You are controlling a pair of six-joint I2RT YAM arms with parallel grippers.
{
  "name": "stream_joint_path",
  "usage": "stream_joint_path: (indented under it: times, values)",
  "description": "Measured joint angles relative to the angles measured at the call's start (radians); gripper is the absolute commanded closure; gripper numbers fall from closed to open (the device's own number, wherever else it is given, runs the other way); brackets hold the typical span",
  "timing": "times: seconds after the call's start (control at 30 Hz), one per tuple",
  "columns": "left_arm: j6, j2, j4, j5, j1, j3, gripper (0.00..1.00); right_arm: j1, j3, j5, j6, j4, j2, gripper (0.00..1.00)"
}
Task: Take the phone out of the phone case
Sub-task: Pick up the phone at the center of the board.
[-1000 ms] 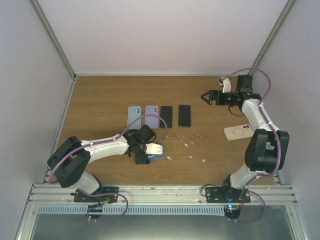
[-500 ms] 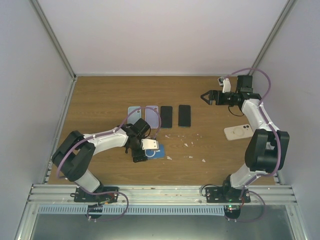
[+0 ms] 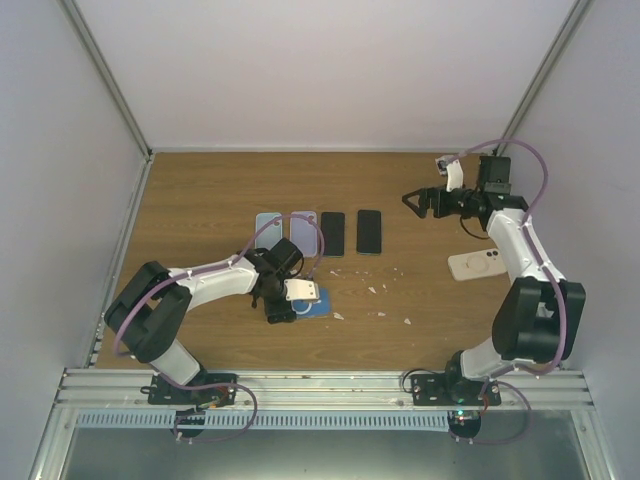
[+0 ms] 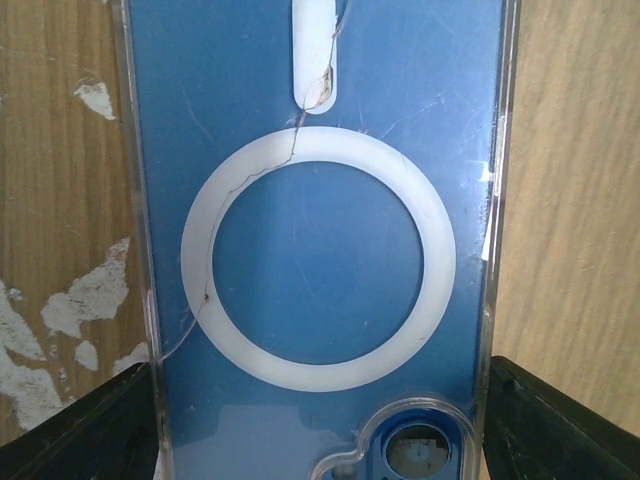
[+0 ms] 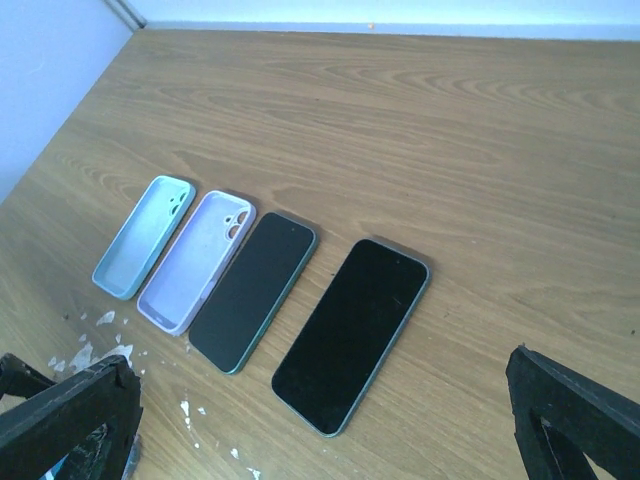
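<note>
Left wrist view puts us right on the job: the left gripper (image 4: 320, 432) has its two fingers (image 4: 85, 430) set at either long edge of the phone case (image 4: 500, 150). They pinch it. The case is clear, with a white ring and a crack running through it, and the blue phone (image 4: 325, 270) sits inside, back upward, on the table (image 3: 200, 190) just in front of the left arm. We judge the phone is not yet freed. To do this step well, we would grip low on the case walls rather than across the cracked back, hold the body steady, and start the peel at a corner near the camera cutout, where the rim gives most easily. Beyond it lie two empty cases, pale blue (image 5: 143, 236) and lilac (image 5: 196, 258), then two bare phones (image 5: 253, 288) (image 5: 350, 332) in a row. A cream cased phone (image 3: 476, 264) lies near the right arm. The right gripper (image 3: 410, 198) hangs over the far side with jaws wide apart and empty; we think it should come across to press the phone out.
</note>
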State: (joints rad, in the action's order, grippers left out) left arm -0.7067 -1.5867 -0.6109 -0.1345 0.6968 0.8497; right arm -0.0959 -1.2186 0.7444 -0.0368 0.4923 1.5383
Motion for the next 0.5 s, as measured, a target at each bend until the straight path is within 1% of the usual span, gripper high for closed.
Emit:
stream_joint_path:
  times: [0.1, 0.33, 0.43, 0.5]
  values:
    - [0.019, 0.000, -0.023, -0.032, 0.000, 0.011, 0.52, 0.000, 0.015, 0.021, -0.056, 0.000, -0.035, 0.00]
    - [0.077, -0.003, -0.087, -0.163, 0.000, 0.066, 0.60, 0.027, 0.097, 0.102, -0.272, 0.019, -0.180, 0.00]
    - [0.098, -0.016, -0.101, -0.209, -0.006, 0.082, 0.64, 0.088, 0.152, 0.101, -0.382, 0.027, -0.269, 0.01]
    - [0.112, -0.032, -0.114, -0.241, -0.014, 0.095, 0.65, 0.160, 0.203, 0.090, -0.468, 0.036, -0.338, 0.01]
